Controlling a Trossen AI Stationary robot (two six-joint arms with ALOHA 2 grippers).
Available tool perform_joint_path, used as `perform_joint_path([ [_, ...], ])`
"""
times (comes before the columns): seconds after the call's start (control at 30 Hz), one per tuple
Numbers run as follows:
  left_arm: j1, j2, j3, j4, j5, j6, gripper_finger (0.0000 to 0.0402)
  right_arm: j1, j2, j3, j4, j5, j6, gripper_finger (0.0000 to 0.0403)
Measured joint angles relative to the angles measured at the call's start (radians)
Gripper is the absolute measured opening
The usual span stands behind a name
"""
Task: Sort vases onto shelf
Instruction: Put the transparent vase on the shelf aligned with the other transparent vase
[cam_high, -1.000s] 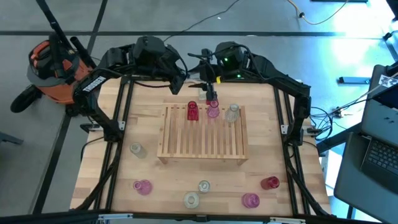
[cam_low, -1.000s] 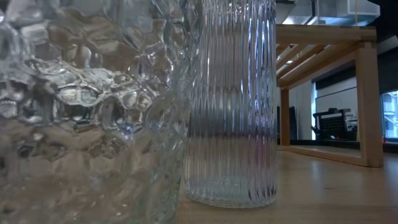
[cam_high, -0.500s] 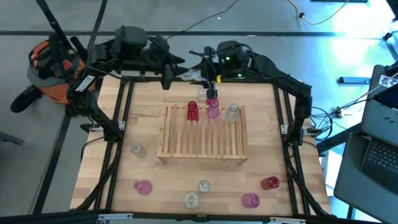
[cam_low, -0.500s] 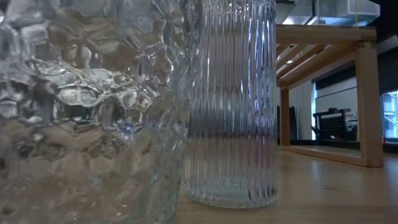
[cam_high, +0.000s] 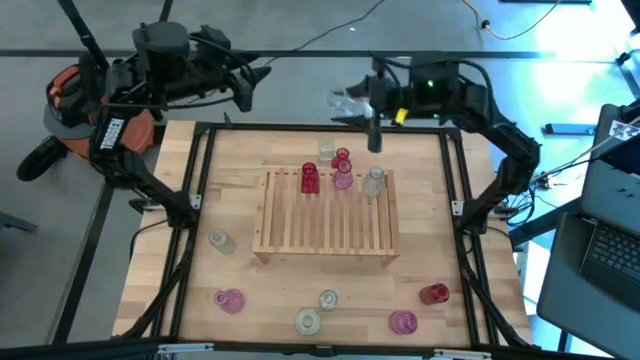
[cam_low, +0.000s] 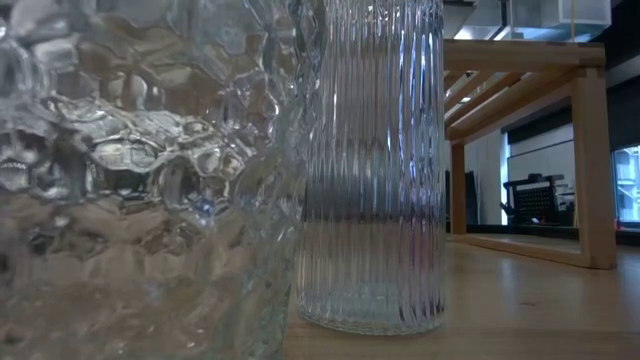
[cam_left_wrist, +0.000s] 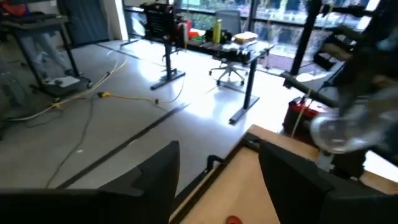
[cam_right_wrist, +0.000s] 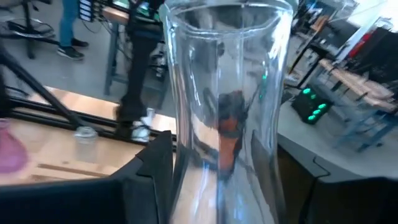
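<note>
Holding a clear vase (cam_right_wrist: 224, 106) between its fingers, the right gripper (cam_high: 352, 104) hangs above the far edge of the counter (cam_high: 240, 200), just beyond the shelf (cam_high: 325, 225). I judge the vase is kept lifted so it can travel to a free place on the slats. Below and near these fingers, a red vase (cam_high: 310, 178), two pink ones and two clear ones stand close together at the shelf's far side, so a careless descent could knock them. Six other vases wait on the counter, well apart from both arms. The left gripper (cam_left_wrist: 217, 180) is off the counter, its fingers parted and empty.
</note>
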Motion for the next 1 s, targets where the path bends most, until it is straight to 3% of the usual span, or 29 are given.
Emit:
perform_joint_path([
  [0.1,0.023,0.000,0.000,-0.018,0.007,0.004,0.0212,0.049,-0.074,-0.148,0.064,0.055,0.050,0.0180],
  [0.2,0.034,-0.001,0.000,-0.056,0.009,0.004,0.0212,0.097,-0.193,-0.378,0.208,0.135,0.138,0.0180],
  [0.43,0.050,-0.001,-0.001,-0.080,0.009,0.037,0.0212,0.242,-0.557,-1.067,1.005,0.287,0.372,0.0180],
  [0.6,0.075,-0.001,-0.001,-0.068,0.009,0.056,0.0212,0.398,-0.660,-1.450,1.496,0.441,0.462,0.0180],
  [0.73,0.097,-0.001,-0.001,-0.065,0.009,0.056,0.0212,0.494,-0.652,-1.612,1.760,0.507,0.418,0.0179],
  [1.0,0.122,0.000,-0.001,-0.052,0.009,0.056,0.0212,0.552,-0.631,-1.716,1.747,0.527,0.312,0.0179],
])
